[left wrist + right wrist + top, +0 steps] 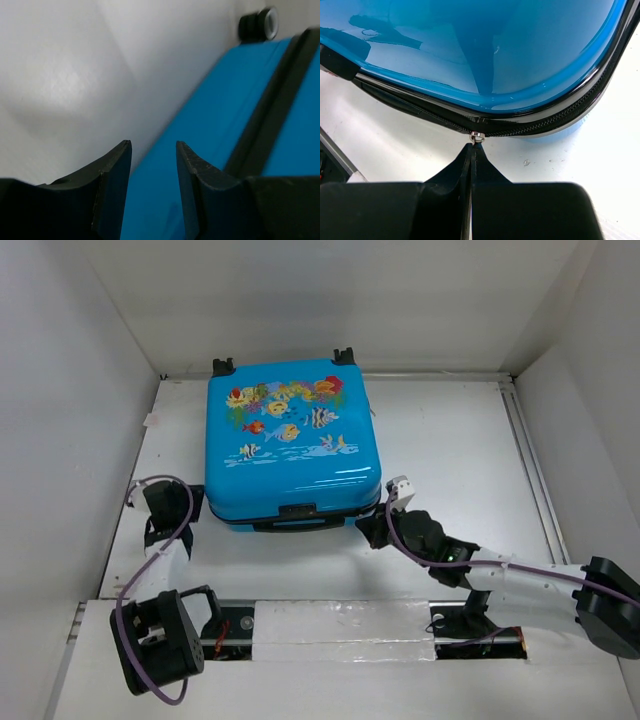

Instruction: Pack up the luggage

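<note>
Right gripper [471, 150] is pinching shut on the small silver zipper pull [477, 136] at the near right corner of the luggage [290, 435], so you are probably running the zip around the shell to seal it. Its fingers are pressed flat together, with the pull just at their tips. The luggage is lying closed and flat on the white table [450, 440], fish print up, wheels toward the back wall. Your left gripper [153, 172] is moving quickly by the case's near left side, jaws narrowly parted and gripping nothing.
</note>
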Robot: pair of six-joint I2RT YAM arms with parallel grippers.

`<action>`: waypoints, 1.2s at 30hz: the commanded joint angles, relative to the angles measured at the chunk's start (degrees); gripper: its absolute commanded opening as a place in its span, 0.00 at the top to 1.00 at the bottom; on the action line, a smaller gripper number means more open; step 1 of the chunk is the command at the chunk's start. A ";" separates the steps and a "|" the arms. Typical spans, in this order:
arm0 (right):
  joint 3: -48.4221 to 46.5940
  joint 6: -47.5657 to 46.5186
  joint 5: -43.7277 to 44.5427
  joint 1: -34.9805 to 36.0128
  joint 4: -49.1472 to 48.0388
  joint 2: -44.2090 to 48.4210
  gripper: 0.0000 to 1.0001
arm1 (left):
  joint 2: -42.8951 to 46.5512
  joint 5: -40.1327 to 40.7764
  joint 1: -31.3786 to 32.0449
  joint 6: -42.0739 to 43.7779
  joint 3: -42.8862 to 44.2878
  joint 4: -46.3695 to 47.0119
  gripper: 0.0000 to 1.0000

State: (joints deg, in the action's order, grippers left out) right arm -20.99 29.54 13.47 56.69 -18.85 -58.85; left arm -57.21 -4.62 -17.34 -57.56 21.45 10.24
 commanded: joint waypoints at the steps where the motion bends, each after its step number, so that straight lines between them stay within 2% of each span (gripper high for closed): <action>1: -2.38 0.43 -4.51 1.32 1.98 0.40 1.00 | 1.58 -6.89 1.86 -2.29 -5.79 10.84 0.64; 6: -5.98 0.96 -4.51 5.18 1.36 -3.98 1.00 | 1.05 -5.92 10.39 -3.79 -9.23 16.12 0.64; 10: -10.99 0.43 -3.37 9.57 -0.57 -12.40 1.00 | 1.05 -3.47 18.46 -4.31 -10.38 17.18 0.65; 11: -12.13 0.43 -3.37 10.54 -0.57 -13.73 1.00 | 1.66 -0.24 23.97 -4.84 -10.90 17.70 0.65; 13: -15.47 -0.10 -1.53 13.35 -0.57 -17.15 1.00 | 1.66 3.11 29.71 -5.97 -10.91 17.71 0.65; 14: -16.44 -0.10 -1.52 14.23 -0.57 -18.22 1.00 | 1.66 4.43 34.61 -6.68 -10.91 17.71 0.65; 17: -19.43 -0.10 -0.20 17.31 -0.57 -21.47 1.00 | 1.66 9.09 42.63 -10.45 -10.91 19.12 0.65; 18: -19.96 -0.10 0.49 18.01 -0.57 -22.18 1.00 | 1.66 11.89 47.79 -11.34 -10.91 19.12 0.65; 20: -20.67 -0.10 0.50 19.25 -1.88 -24.45 1.00 | 1.66 13.84 52.30 -13.10 -10.91 19.64 0.65; 21: -21.28 -0.10 0.50 20.03 -2.41 -25.25 1.00 | 0.97 14.81 57.02 -13.89 -10.91 19.64 0.65; 25: -21.81 -0.10 1.11 21.18 -4.08 -27.37 1.00 | -1.76 18.85 66.53 -13.89 -6.60 17.36 0.65; 27: -20.50 0.61 2.51 21.19 -4.96 -27.37 1.00 | -2.90 19.48 68.23 -13.29 -5.20 16.65 0.65; 29: -19.44 1.92 4.88 21.19 -4.97 -26.41 1.00 | -3.43 18.95 68.85 -10.75 -4.40 16.65 0.61; 31: -16.72 2.71 6.20 21.19 -4.97 -23.44 1.00 | -1.95 22.44 68.85 -9.42 -1.17 8.95 0.57; 33: -13.66 3.24 7.17 21.19 -4.97 -20.97 1.00 | 3.84 30.79 68.15 -8.89 -0.62 0.36 0.41; 36: -12.40 3.24 7.18 21.19 -5.49 -17.62 1.00 | 14.73 34.76 61.92 -7.40 -2.29 -1.19 0.09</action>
State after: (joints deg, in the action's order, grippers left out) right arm -34.37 30.74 25.74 75.09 -21.54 -78.56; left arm -51.40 27.92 47.59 -64.88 15.59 5.93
